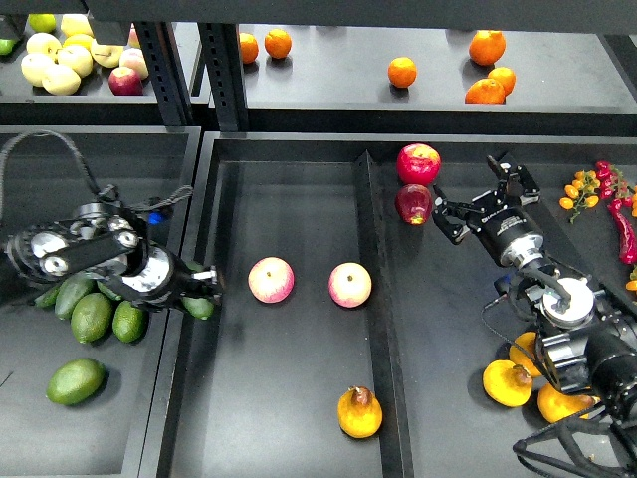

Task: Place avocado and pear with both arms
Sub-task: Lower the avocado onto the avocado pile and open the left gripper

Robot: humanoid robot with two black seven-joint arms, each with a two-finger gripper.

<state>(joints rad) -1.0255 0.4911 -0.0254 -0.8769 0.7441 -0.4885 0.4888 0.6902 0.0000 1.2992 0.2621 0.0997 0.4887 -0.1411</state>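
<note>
My left gripper (202,292) is shut on a dark green avocado (198,307) and holds it over the wall between the left bin and the middle tray (299,199). Several more avocados (92,316) lie in the left bin. A yellow-orange pear (359,412) with a brown knob lies at the front of the middle tray. My right gripper (468,189) is open and empty over the right tray, just right of a dark red apple (414,203).
Two pink-yellow apples (271,280) (350,285) lie mid-tray. A red apple (419,163) sits at the back. More pears (508,383) lie under my right arm. Red chillies (622,224) lie at far right. The rear shelf holds oranges (402,72) and pale apples (60,60).
</note>
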